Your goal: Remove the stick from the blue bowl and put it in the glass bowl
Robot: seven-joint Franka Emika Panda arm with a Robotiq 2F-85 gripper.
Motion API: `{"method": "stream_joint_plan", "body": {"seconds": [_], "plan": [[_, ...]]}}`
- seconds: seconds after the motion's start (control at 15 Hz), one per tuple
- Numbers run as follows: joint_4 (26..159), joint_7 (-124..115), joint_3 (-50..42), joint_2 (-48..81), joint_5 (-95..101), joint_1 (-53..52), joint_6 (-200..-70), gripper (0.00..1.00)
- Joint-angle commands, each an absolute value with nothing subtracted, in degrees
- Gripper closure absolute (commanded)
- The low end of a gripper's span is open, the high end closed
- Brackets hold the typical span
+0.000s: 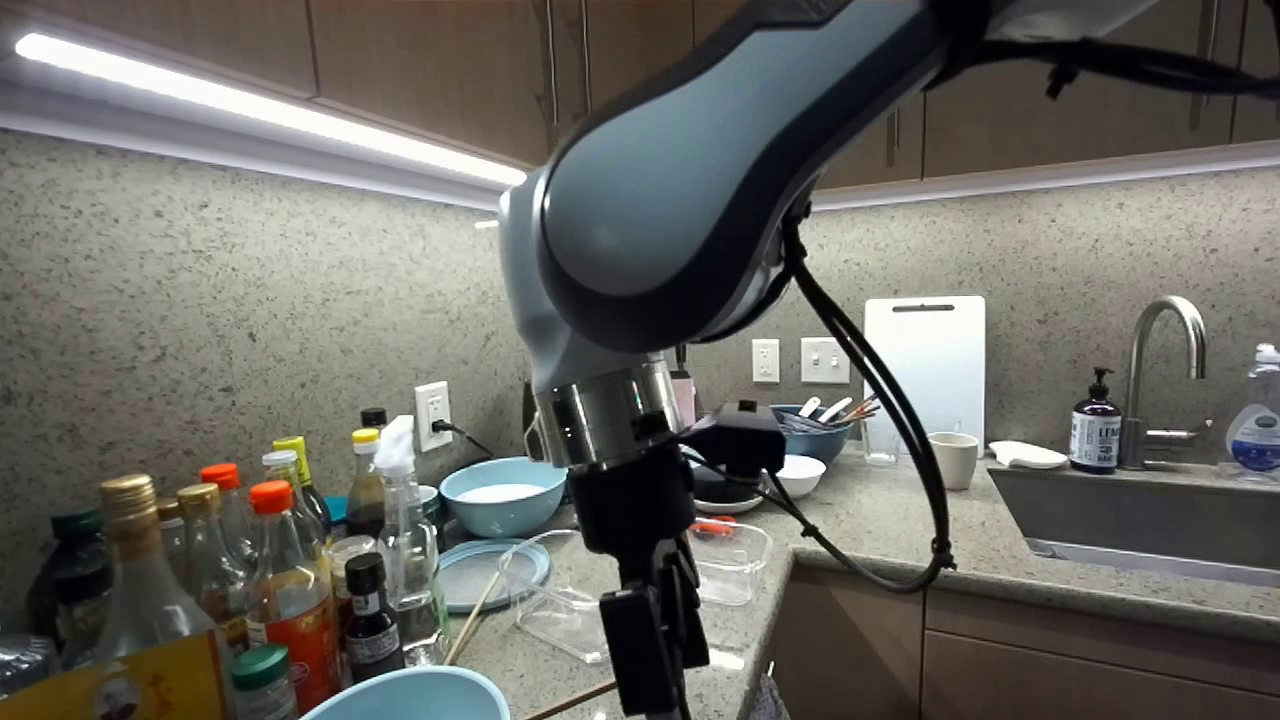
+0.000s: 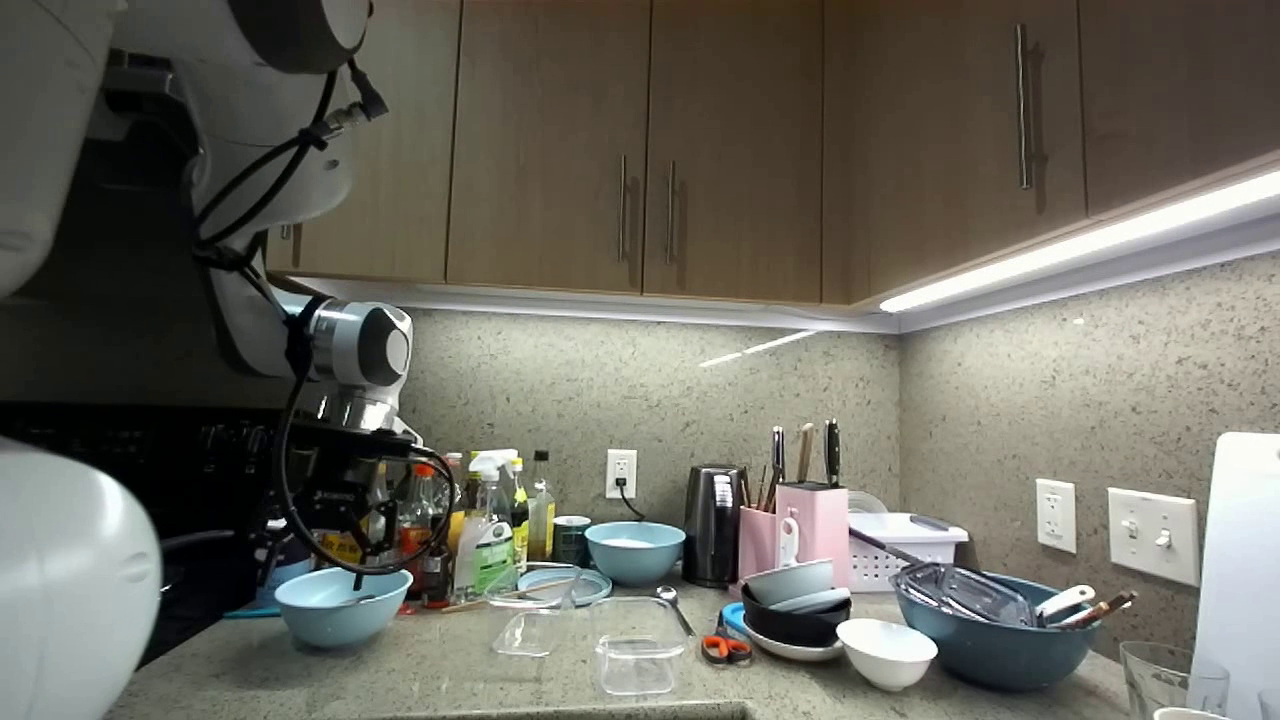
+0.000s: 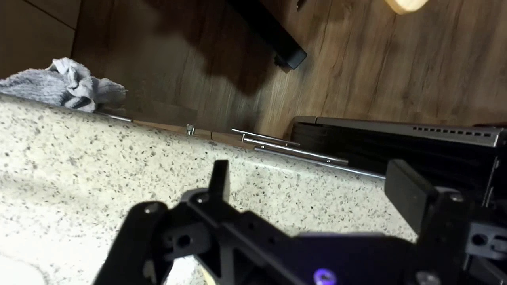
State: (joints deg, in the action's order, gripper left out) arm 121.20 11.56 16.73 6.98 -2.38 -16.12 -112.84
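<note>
My gripper [image 3: 311, 190] is open, with nothing between its fingers in the wrist view. In an exterior view the gripper [image 1: 655, 660] points down above the counter. A light blue bowl [image 2: 340, 615] stands on the counter near the gripper. It also shows at the bottom edge of an exterior view [image 1: 410, 695]. A brown stick [image 1: 572, 700] shows beside that bowl, partly hidden by the gripper. A light wooden stick [image 1: 474, 615] lies further back, near the clear glass containers [image 1: 735, 580] [image 2: 637, 670]. I cannot tell whether either stick lies in a bowl.
Several bottles [image 1: 285, 580] line the wall. A second blue bowl [image 2: 635, 550] and a blue lid [image 1: 490, 572] are behind the containers. Orange scissors [image 2: 726, 648], stacked bowls [image 2: 795, 620] and a white bowl [image 2: 886, 650] stand further along. The counter edge [image 3: 170, 138] borders a drop to the floor.
</note>
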Motion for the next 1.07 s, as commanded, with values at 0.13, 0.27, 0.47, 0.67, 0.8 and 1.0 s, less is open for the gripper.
{"method": "stream_joint_plan", "body": {"seconds": [0.13,0.27,0.47,0.67,0.8,1.0], "plan": [[120.6,13.8,16.8,8.1,-1.8,-16.1,-112.5,0.00],[121.4,15.2,16.9,7.9,-3.0,-15.8,-114.6,0.00],[120.0,18.8,16.9,11.2,-2.6,-15.6,-120.9,0.00],[116.9,18.8,16.6,15.4,3.5,-16.5,-124.1,0.00],[114.8,18.9,16.5,17.4,8.1,-17.1,-124.1,0.00],[112.1,18.7,16.6,19.5,13.3,-18.1,-123.9,0.00]]}}
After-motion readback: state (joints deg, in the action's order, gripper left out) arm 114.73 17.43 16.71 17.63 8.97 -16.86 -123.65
